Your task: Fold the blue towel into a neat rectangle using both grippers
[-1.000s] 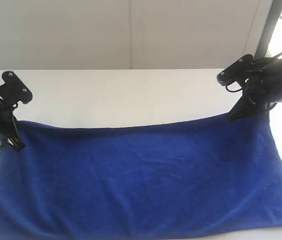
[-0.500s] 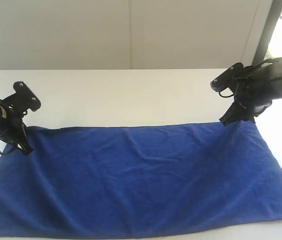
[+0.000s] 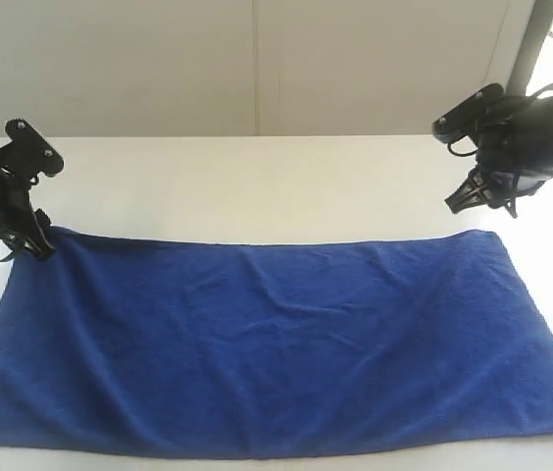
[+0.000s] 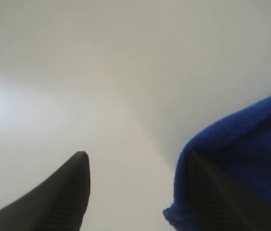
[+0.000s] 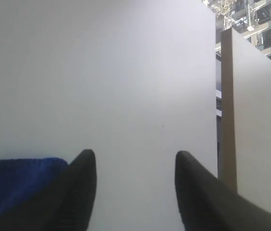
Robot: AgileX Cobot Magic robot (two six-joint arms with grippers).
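One blue towel [image 3: 276, 343] lies spread mostly flat in a single layer across the near half of the white desk [image 3: 257, 177], long edges running left to right. I judge it is laid out this straight so the first fold starts from square corners.

The left gripper [image 3: 31, 238] sits at the far-left corner. In its wrist view the fingers [image 4: 73, 192] stand wide, and the corner is draped against one of them rather than pinched. The right gripper [image 3: 465, 199] hovers just beyond the far-right corner, its fingers [image 5: 78, 187] wide and empty.

A second ago the far edge sagged between two raised corners. Now all but its left end rests on the desk, and the right gripper has let go and risen clear.
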